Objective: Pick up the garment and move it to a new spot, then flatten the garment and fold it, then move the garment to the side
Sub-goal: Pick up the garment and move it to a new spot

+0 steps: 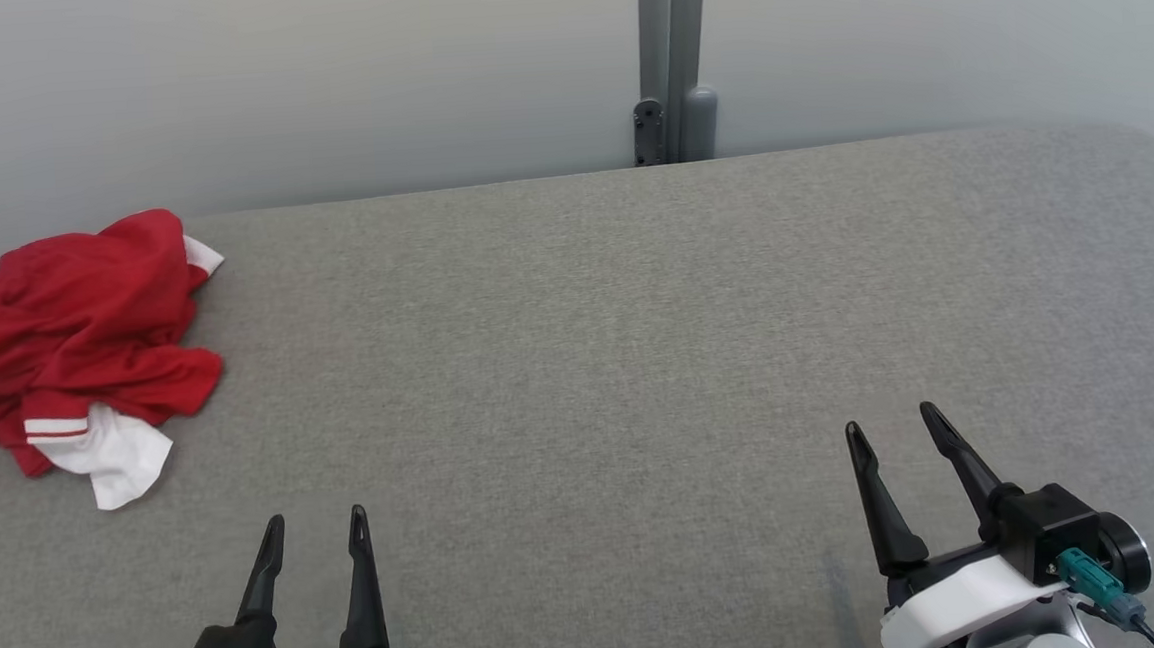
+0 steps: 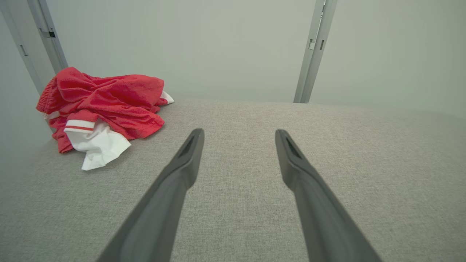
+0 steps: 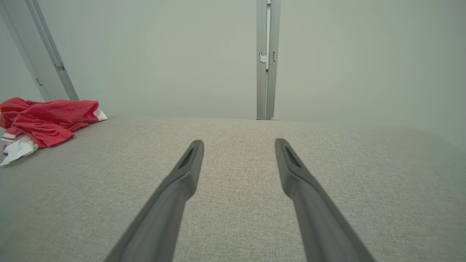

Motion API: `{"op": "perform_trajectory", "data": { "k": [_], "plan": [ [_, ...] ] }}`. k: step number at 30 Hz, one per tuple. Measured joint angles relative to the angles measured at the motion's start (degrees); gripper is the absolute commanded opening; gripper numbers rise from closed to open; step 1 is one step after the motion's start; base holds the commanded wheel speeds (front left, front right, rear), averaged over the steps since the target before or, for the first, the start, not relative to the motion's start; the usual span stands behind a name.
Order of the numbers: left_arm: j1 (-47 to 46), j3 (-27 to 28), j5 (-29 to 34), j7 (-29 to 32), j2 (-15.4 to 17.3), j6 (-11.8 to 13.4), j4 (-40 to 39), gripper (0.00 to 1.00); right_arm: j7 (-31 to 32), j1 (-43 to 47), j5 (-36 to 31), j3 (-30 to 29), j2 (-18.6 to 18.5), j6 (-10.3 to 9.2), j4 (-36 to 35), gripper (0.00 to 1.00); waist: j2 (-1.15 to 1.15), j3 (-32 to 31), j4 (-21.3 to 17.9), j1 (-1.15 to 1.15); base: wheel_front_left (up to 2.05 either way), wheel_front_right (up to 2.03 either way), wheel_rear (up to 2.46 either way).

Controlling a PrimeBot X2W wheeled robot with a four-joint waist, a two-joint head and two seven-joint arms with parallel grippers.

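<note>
- Garment (image 1: 77, 335): red cloth with white parts and a white band carrying a red stripe. It lies crumpled in a loose heap at the far left of the bench (image 1: 588, 343), close to the left edge. A white flap spills from the heap toward the near side.
- Bench: a grey woven cover spans the whole width of the scene; its far right corner is rounded.
- Left tool (image 1: 315, 517): at the near left, over the bench. Its two dark fingers are spread wide and point toward the far side, with bench cover visible between them. The garment lies farther off and to the left, apart from both fingertips.
- Right tool (image 1: 890, 418): at the near right, over the bench. Its fingers are likewise spread wide and lean slightly to the left, with bench cover showing in the gap. It stands well apart from the garment, almost the full bench width away.
- Left wrist view: the heap sits to the left of the spread fingers and beyond their tips.
- Right wrist view: the heap appears at the far left margin.
- Wall (image 1: 322, 79): a pale, plain surface behind the bench.
- Post (image 1: 671, 58): a grey upright against the wall, behind the middle of the bench's far edge.
</note>
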Motion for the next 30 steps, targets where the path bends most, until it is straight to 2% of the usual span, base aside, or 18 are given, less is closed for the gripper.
{"op": "perform_trajectory", "data": {
  "k": [22,26,30],
  "plan": [
    [1.62,3.78,-0.03,-0.09,0.07,0.54,-1.67,1.0,0.0,-0.47,0.26,3.65,0.04,0.01,-0.49,1.0,0.0,0.72,22.67,0.0,0.0,0.0,0.0],
    [2.07,4.01,-0.25,-0.09,0.07,0.55,-1.81,1.0,0.0,-0.79,0.16,3.92,0.04,0.01,-0.4,1.0,0.0,0.97,25.1,-0.01,0.0,0.0,0.0],
    [2.33,3.98,-0.71,-0.09,0.08,0.82,-2.01,1.0,0.0,-0.99,-0.2,4.05,0.05,0.01,-0.34,1.0,0.0,1.6,25.71,0.0,0.0,0.0,0.0]
  ]
}}
